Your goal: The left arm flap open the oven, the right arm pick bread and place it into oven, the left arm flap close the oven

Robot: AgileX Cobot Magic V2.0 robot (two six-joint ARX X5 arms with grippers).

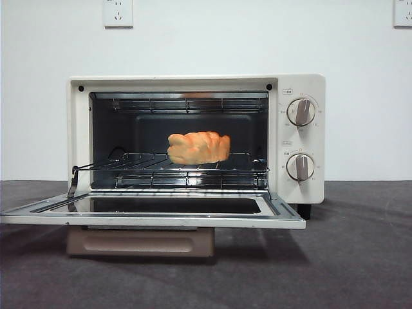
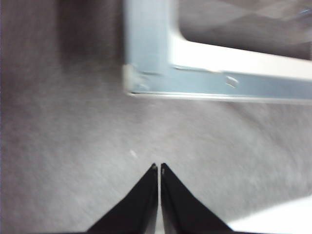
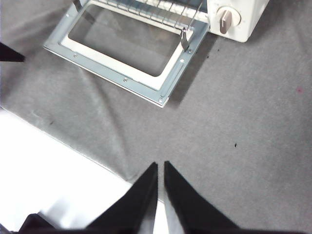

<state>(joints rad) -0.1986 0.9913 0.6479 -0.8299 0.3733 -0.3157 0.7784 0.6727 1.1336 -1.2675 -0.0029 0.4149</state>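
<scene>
Bread (image 1: 198, 147) sits in the oven (image 1: 302, 187); with closed left fingers (image 2: 160, 166), flap the door (image 2: 146, 53) shut.

Left wrist view blurred, oven (image 2: 214, 80) door cut off, bread (image 1: 198, 147) underside hidden behind rack (image 1: 180, 168) wires

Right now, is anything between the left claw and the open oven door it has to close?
Nothing visible: the left claw hangs over bare grey mat just off the oven door corner.
</scene>
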